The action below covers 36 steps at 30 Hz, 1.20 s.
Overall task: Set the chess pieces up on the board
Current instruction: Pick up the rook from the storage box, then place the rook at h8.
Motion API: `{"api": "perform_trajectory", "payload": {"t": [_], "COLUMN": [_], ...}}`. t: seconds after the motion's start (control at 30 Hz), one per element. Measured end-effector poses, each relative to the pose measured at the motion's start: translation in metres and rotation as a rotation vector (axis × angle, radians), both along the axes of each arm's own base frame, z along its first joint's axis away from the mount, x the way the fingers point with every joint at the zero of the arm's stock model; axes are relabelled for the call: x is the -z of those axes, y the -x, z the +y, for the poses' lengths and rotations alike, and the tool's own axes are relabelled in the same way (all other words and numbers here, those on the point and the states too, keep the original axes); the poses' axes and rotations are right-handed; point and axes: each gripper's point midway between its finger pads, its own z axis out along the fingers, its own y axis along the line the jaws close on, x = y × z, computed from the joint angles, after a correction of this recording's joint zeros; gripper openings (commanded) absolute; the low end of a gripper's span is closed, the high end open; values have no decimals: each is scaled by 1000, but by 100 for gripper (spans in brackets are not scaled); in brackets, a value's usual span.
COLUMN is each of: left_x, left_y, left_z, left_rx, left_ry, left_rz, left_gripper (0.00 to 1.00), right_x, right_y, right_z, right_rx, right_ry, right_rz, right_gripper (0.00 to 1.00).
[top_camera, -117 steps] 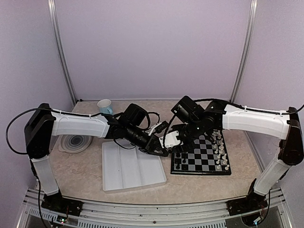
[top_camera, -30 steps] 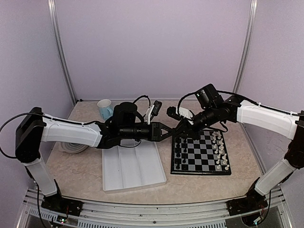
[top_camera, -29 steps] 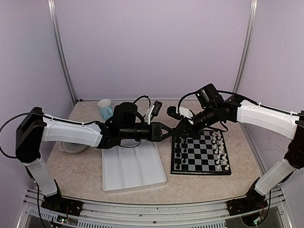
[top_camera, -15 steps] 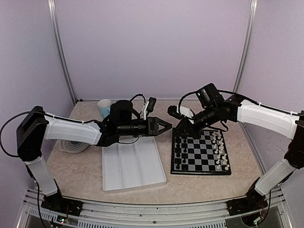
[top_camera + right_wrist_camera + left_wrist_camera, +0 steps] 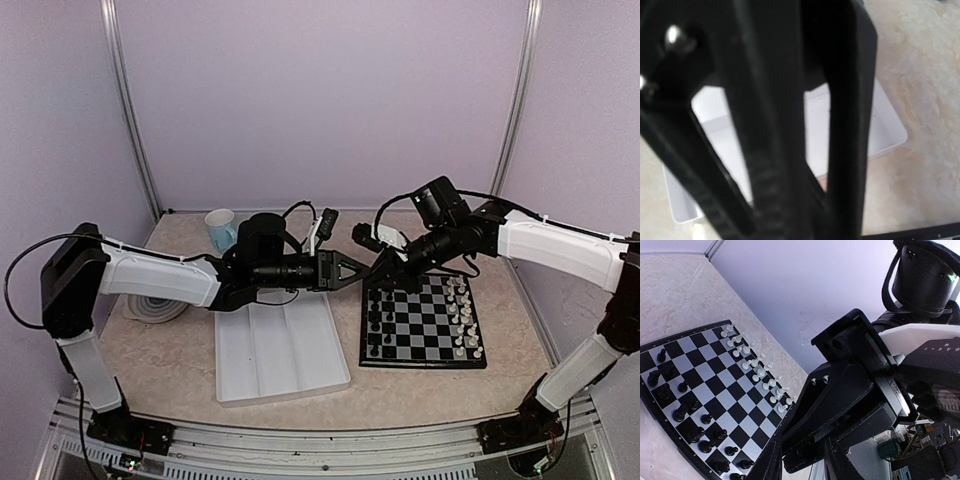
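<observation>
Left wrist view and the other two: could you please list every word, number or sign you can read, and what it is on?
Right arm's white shell: dark characters, upside down and cut off at the edge; not readable.
Grey label on the dark part below it: blurred, unreadable.
Board, tray, cup: no text visible.

Soft even light; right wrist view blurred.

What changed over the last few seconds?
Both arms rose from low between the white tray and the chessboard. The left pincer drew back, then came right again, close to the right pincer near the board's far left corner. Whether a piece passed, I cannot tell. The chess pieces and blue cup stayed.
</observation>
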Motion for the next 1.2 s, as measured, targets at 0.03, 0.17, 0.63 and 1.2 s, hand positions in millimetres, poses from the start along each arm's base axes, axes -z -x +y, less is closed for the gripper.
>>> {"api": "perform_trajectory", "payload": {"t": [0.03, 0.17, 0.63, 1.2], "left_x": [1, 6, 7, 59], "left_y": [0, -3, -15, -129], "left_z": [-2, -5, -12, -47], "left_rx": [3, 3, -1, -203], "left_ry": [-2, -11, -16, -381], "left_rz": [2, 9, 9, -187], "left_gripper": [28, 25, 13, 12], "right_x": [1, 4, 6, 10], "right_y": [0, -1, -12, -47], "right_z": [0, -1, -9, -148], "right_rx": [1, 5, 49, 430], "right_ry": [2, 13, 38, 32], "right_rz": [2, 8, -22, -101], "right_gripper": [0, 0, 44, 53]}}
